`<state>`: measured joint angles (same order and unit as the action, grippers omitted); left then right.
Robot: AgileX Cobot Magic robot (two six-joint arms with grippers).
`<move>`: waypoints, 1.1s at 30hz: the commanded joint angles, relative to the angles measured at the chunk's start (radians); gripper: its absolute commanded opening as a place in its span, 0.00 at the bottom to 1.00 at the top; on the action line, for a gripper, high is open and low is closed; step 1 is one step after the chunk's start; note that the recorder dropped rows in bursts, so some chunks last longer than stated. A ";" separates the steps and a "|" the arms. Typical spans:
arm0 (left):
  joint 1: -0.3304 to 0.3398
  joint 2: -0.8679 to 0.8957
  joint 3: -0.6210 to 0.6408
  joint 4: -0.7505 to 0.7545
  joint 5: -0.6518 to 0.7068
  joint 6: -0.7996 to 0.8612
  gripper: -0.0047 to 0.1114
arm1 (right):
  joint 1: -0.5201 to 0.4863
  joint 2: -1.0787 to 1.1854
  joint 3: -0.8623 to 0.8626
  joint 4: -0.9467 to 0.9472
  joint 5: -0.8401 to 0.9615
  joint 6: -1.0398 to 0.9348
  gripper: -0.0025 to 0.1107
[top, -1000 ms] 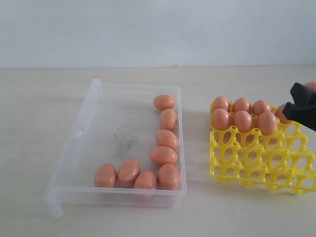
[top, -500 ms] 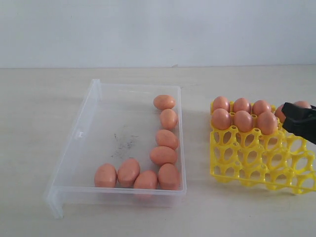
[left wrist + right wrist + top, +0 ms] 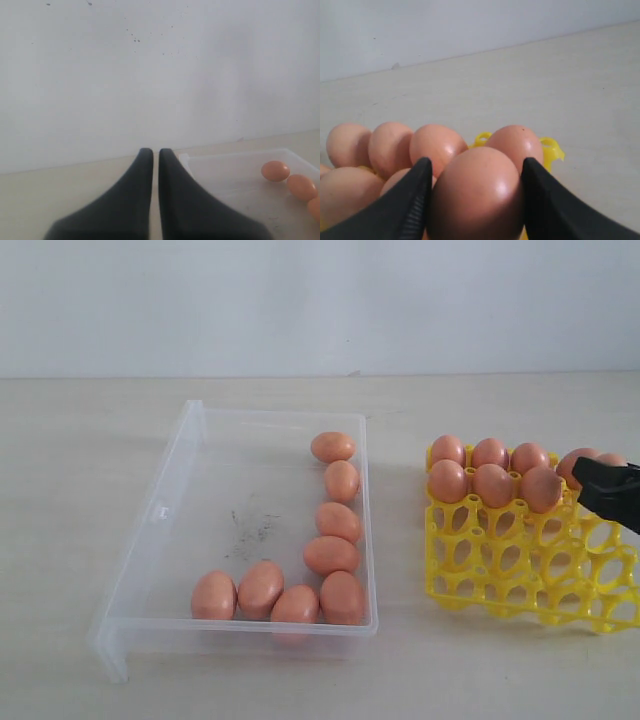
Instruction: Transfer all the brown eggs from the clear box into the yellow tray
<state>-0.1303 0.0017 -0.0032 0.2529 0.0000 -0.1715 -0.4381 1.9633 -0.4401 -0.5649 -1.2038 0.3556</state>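
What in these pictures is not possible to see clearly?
- Right wrist view: the held egg hides the cup under it.
- Exterior view: the right claw partly covers the held egg; the frame edge cuts the yellow tray.
- Left wrist view: the frame edge cuts the clear box; only three brown eggs show.

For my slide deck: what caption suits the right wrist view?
Right gripper clasping a brown egg at the yellow tray, beside eggs already placed.

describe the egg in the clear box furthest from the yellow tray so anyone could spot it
Start at the clear box on the left of the exterior view, where eight brown eggs form an L along its right and near walls. The egg you want ends the near row, alone with bare floor on its left.
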 commanded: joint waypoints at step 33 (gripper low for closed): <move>-0.007 -0.002 0.003 -0.002 0.000 0.001 0.07 | 0.019 0.074 -0.015 0.038 -0.017 -0.167 0.02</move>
<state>-0.1303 0.0017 -0.0032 0.2529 0.0000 -0.1715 -0.4183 2.0265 -0.4517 -0.5392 -1.2117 0.2068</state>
